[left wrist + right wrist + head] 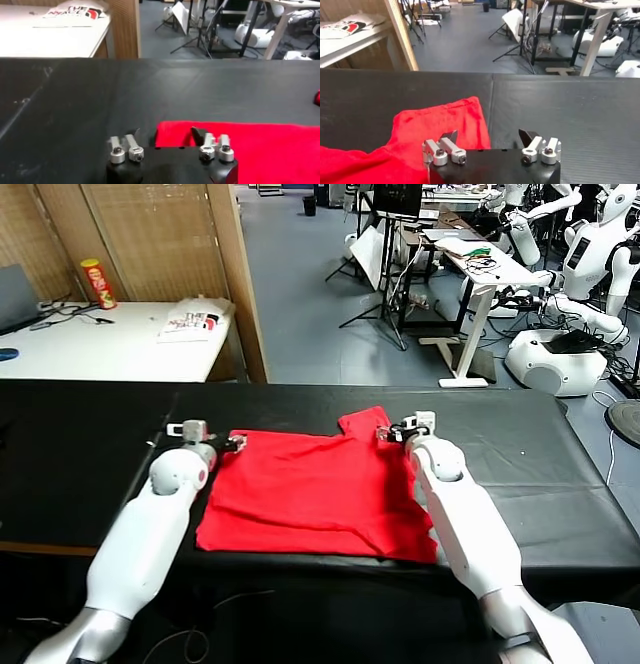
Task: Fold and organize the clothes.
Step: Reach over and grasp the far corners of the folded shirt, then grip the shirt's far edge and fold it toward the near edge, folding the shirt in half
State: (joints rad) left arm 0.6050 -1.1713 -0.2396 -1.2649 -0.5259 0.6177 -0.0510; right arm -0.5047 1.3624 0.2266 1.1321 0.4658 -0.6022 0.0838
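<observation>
T-shirt flat, both grippers at far edge

Red T-shirt (310,494) spread flat on black table (560,474), near front edge. Left gripper (236,443) at far-left corner, right gripper (390,433) at far-right sleeve. Jaws partly apart at the cloth edge; grip cannot be told. Spaced apart, probably to lift that edge evenly for a fold.

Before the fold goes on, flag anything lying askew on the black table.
The red T-shirt is not flat: its far right sleeve sticks out past the far edge beside the right hand, and its right edge is rumpled. The left hand is at the far left corner. Nothing else stands out.
</observation>
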